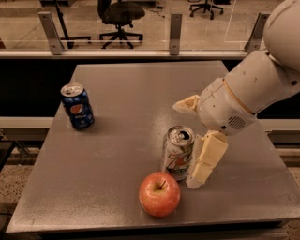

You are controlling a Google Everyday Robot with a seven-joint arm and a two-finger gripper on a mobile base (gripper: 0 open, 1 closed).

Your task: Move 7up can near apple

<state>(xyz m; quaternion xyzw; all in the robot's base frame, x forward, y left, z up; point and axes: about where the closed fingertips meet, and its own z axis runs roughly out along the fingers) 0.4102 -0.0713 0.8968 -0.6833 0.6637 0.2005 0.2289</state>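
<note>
The 7up can [177, 154], silver-white with green and red markings, stands upright on the grey table [117, 108], just behind and to the right of the red-orange apple [159, 194]. The two are a small gap apart. My gripper [184, 143] is open at the can's right side. One finger [185, 104] points left behind the can and is clear of it. The other finger [206, 161] hangs down close beside the can's right wall.
A dark blue Pepsi can [77, 106] stands upright near the table's left edge. The apple sits close to the table's front edge. A railing [174, 33] and office chairs [117, 14] lie beyond the far edge.
</note>
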